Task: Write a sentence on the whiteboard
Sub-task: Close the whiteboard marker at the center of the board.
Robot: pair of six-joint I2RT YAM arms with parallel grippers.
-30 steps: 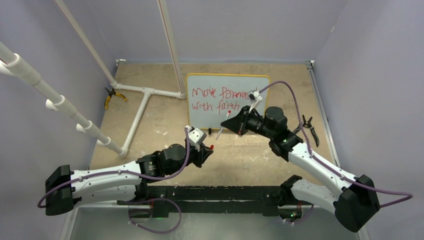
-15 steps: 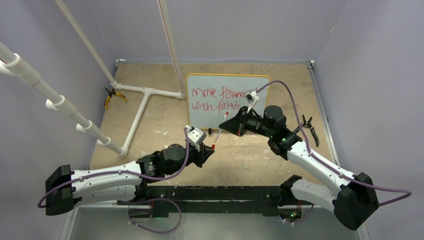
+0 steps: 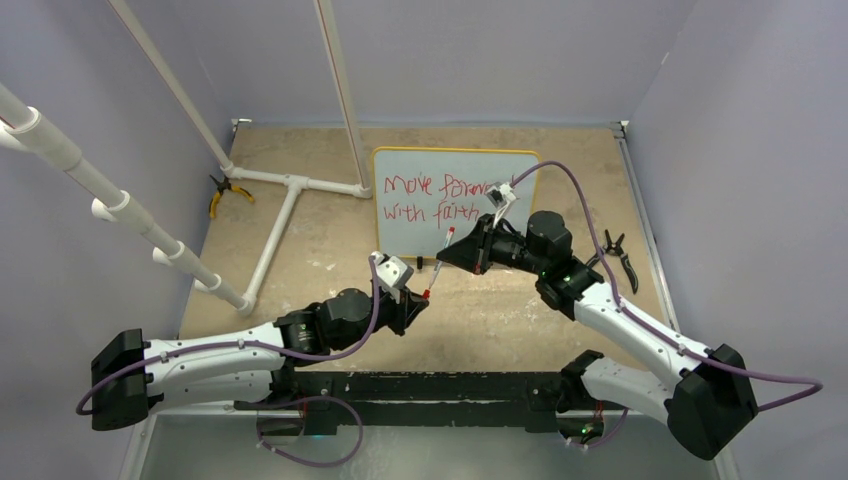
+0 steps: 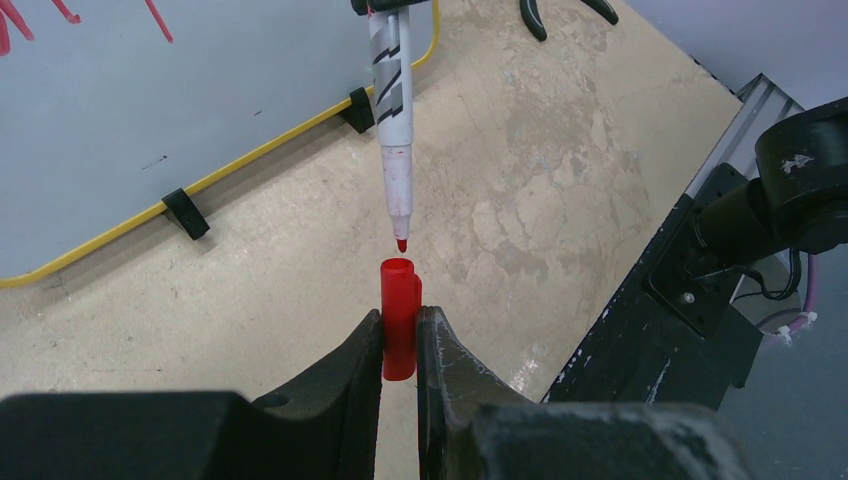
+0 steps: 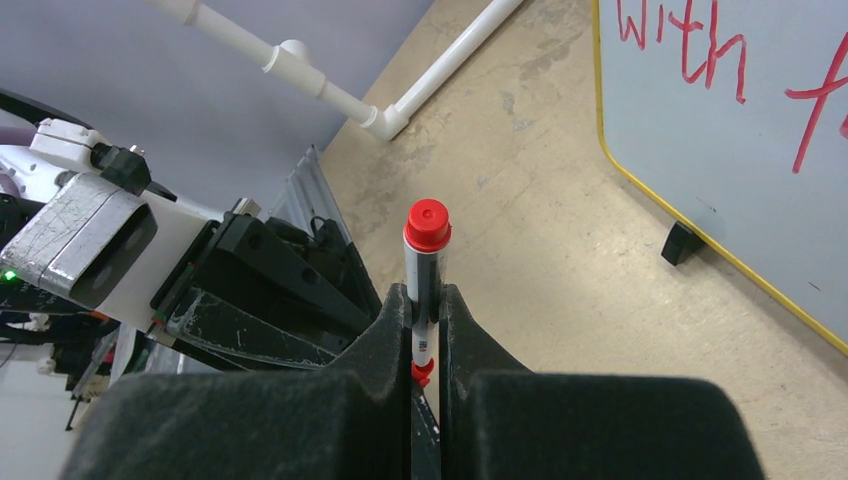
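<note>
The whiteboard (image 3: 455, 198) lies on the table with its yellow frame; it also shows in the left wrist view (image 4: 150, 110) and the right wrist view (image 5: 740, 150). The sentence (image 3: 440, 198) is in red, in two lines, partly hidden by the right arm. My right gripper (image 3: 447, 254) (image 5: 425, 295) is shut on a white marker (image 4: 392, 110) (image 5: 424, 262), tip pointing down. My left gripper (image 3: 420, 298) (image 4: 400, 318) is shut on the red cap (image 4: 399, 320), open end up. The marker tip hovers just above the cap's mouth, apart from it.
A white pipe frame (image 3: 285, 205) lies left of the board, with yellow-handled pliers (image 3: 225, 192) beyond it. Black pliers (image 3: 620, 252) lie right of the right arm. The black base rail (image 3: 440, 385) runs along the near edge.
My right gripper has carried the marker slightly left, so its tip now sits just over the cap. The left gripper and cap have barely moved.
</note>
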